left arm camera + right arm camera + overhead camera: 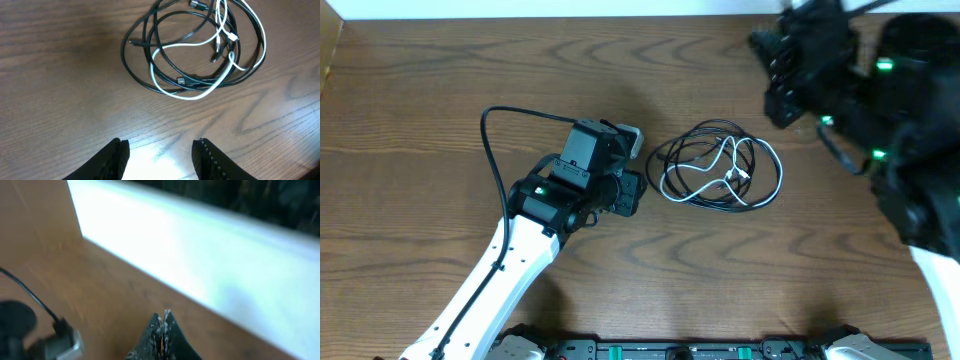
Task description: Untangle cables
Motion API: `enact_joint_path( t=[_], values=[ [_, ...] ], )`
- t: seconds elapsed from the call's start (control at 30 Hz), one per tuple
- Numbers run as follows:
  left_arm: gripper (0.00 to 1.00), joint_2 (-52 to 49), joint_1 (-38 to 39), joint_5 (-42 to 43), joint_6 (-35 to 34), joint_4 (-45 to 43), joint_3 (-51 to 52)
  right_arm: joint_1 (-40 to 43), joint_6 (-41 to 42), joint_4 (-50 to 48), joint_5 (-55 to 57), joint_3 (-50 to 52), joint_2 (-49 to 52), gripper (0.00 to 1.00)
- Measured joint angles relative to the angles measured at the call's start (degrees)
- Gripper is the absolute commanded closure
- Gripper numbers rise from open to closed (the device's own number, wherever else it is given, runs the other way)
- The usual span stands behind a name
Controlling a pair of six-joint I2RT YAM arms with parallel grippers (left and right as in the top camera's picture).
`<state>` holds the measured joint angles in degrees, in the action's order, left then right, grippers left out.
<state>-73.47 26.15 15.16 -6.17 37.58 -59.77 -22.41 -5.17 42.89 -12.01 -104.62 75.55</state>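
Note:
The cables (720, 166) lie coiled together on the wooden table at centre: black cords and one white cord with small plug ends. In the left wrist view the coil (195, 50) lies ahead of my fingers, apart from them. My left gripper (632, 192) sits just left of the coil, well above the table, open and empty; its two fingers (161, 155) show with bare table between them. My right gripper (780, 55) is raised at the far right, away from the cables, shut and empty; its fingertips (162, 320) are pressed together.
The table's far edge and a white wall (200, 245) run behind the right gripper. The left arm's own black wire (495, 150) loops over the table at left. The left arm's wrist and camera (55, 340) show in the right wrist view.

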Motion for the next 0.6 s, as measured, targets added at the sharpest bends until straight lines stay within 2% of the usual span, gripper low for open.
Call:
enact_joint_path(
  t=[0.1,0.13,0.17,0.2,0.3,0.47,0.5,0.6],
  values=[
    [0.53,0.0,0.0,0.0,0.0,-0.3,0.0,0.0,0.0,1.1,0.0,-1.6,-0.7,0.96],
    [0.53,0.0,0.0,0.0,0.0,-0.4,0.0,0.0,0.1,2.9,0.0,-1.8,-0.7,0.86],
    [0.53,0.0,0.0,0.0,0.0,-0.5,0.0,0.0,0.4,5.0,0.0,-1.8,-0.5,0.70],
    [0.53,0.0,0.0,0.0,0.0,-0.5,0.0,0.0,0.3,7.2,0.1,-1.7,0.0,0.59],
    [0.53,0.0,0.0,0.0,0.0,-0.5,0.0,0.0,0.3,15.0,0.6,-1.7,3.5,0.36],
    [0.53,0.0,0.0,0.0,0.0,-0.5,0.0,0.0,-1.5,26.9,1.5,-1.3,15.0,0.04],
    [0.53,0.0,0.0,0.0,0.0,-0.5,0.0,0.0,-2.2,28.3,1.5,-1.1,17.5,0.01],
    [0.53,0.0,0.0,0.0,0.0,-0.5,0.0,0.0,-2.8,31.8,1.2,-0.7,24.9,0.01]
  ],
)
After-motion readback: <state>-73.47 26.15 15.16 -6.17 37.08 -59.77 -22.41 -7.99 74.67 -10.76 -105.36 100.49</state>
